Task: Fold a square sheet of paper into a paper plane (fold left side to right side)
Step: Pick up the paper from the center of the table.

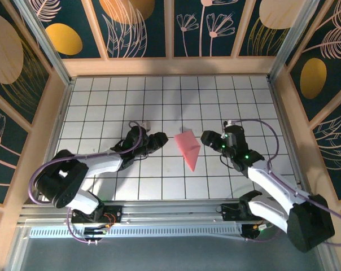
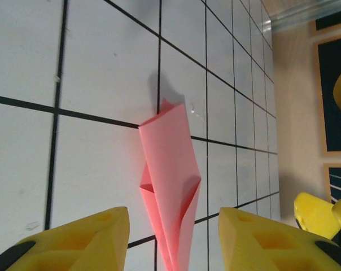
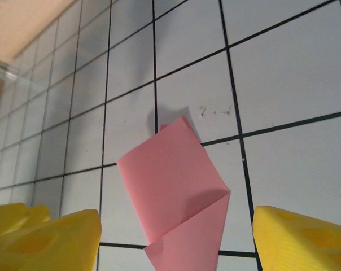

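A: Where is the paper plane [image 1: 187, 148]?
B: Middle of the frame, on the grid table [image 1: 103, 101].
A: And the arms?
B: Left gripper [image 1: 162, 140] and right gripper [image 1: 205, 137] face it low from each side, jaws apart, holding nothing.

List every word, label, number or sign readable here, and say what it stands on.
None can be read.
The folded pink paper is blank.
The white grid table carries only black lines.
The wall panels bear leaf and flower drawings, no lettering.
Faint scuff marks on one tile form no letters.
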